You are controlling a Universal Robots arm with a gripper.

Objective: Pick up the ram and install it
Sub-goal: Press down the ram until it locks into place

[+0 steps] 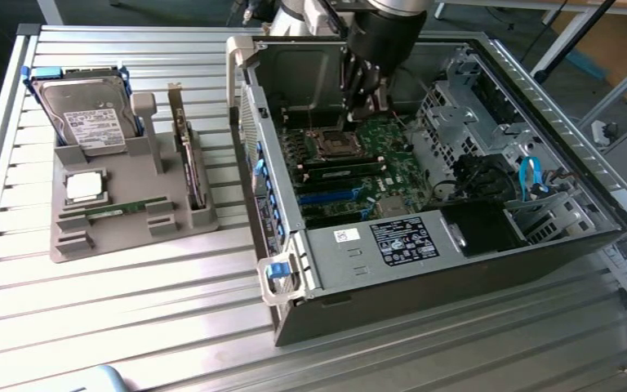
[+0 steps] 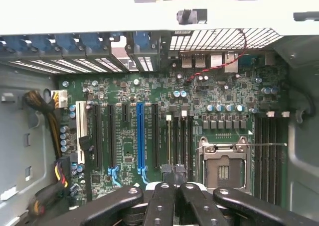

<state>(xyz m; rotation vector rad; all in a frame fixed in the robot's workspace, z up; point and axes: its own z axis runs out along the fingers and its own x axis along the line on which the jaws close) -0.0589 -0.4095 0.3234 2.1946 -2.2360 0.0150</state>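
Note:
The ram (image 1: 112, 211), a thin green stick, lies flat in a front groove of the grey holder (image 1: 128, 233) at the exterior view's left, outside the computer case. My gripper (image 1: 361, 102) reaches down inside the open case (image 1: 401, 245), above the motherboard (image 1: 374, 159) and near the processor socket (image 1: 330, 147). In the wrist view the gripper (image 2: 174, 175) is shut, its dark fingertips (image 2: 167, 175) pressed together over the narrow memory slots (image 2: 179, 136) beside the socket (image 2: 223, 171). I see nothing between them. The gripper is far from the ram.
The holder also carries a hard drive (image 1: 94, 118), a square silver processor chip (image 1: 82, 186) and an upright expansion card (image 1: 188, 155). Drive cages and cables (image 1: 509, 175) crowd the case's right side. A blue slot (image 2: 140, 136) and black slots cross the board.

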